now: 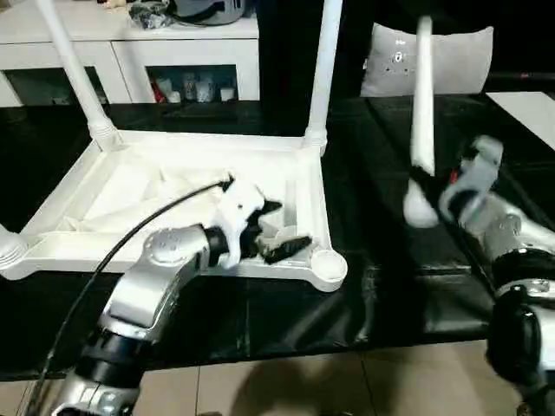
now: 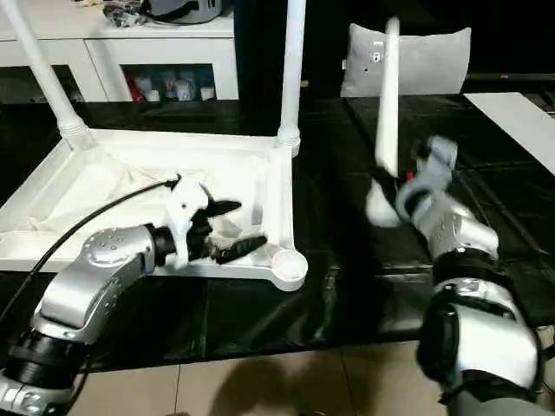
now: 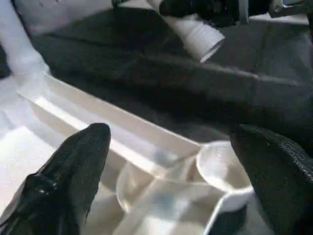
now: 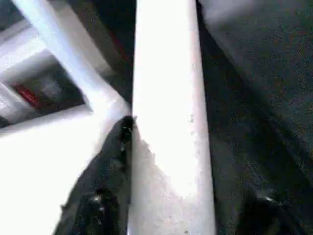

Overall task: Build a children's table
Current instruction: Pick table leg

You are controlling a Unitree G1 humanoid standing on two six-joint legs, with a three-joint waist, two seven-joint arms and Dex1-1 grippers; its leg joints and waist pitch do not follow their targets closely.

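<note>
— Black sheeting (image 1: 260, 312) covers your work surface, with a white cabinet (image 1: 130, 52) at the far left. What's on it?

— Your table top (image 1: 173, 199) lies upside down at the left, ribs showing, with legs standing in the far left socket (image 1: 74, 74) and the far right socket (image 1: 323, 65). At the extreme left edge there's another socket collar (image 1: 10, 247); I can't tell whether it's filled.

— And your left gripper (image 2: 232, 227)?

— It sits inside the tray near the empty near right socket (image 1: 328, 263), fingers (image 3: 73, 171) spread wide, gripping nothing.

— So which step are you on?

— Fitting a leg, I'd judge. To the right, your right gripper (image 1: 451, 186) is clamped around the loose leg (image 1: 422, 104), held nearly upright, thick end down, well apart from that socket. Next you'd carry it left, centre its end over the socket, then press down.
</note>
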